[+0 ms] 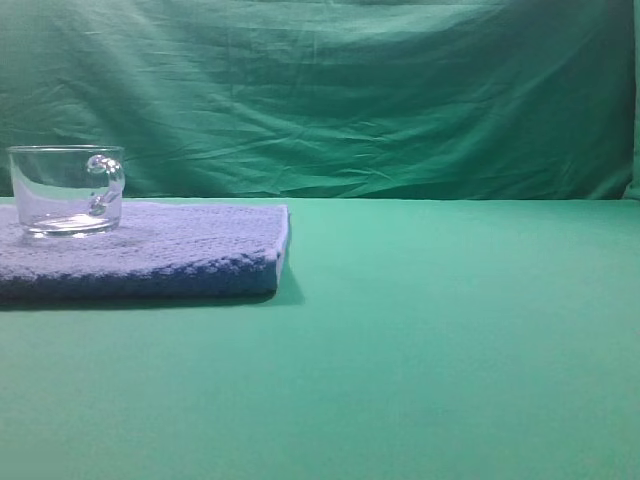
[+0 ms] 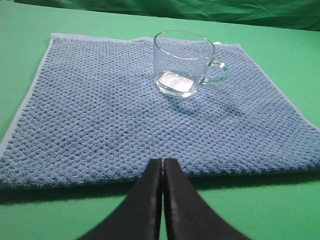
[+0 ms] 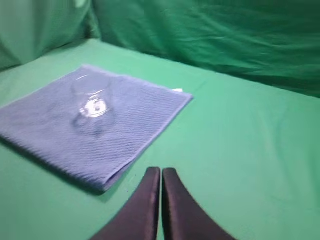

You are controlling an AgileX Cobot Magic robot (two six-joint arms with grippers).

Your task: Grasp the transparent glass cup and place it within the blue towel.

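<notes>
Standing upright on towel [image 2: 100, 125], cup [image 2: 182, 62] at 12 o'clock from left gripper [image 2: 162, 167], handle toward 3 o'clock; left nearer. Both grippers pressed together, right gripper [image 3: 161, 175] empty too.

A bench [image 1: 450, 350] covered in smooth green cloth fills the lower part of every view. Behind it hangs a darker green fabric backdrop [image 1: 350, 90], creased and wrinkled across its width, meeting the bench along a straight line at the far edge.
</notes>
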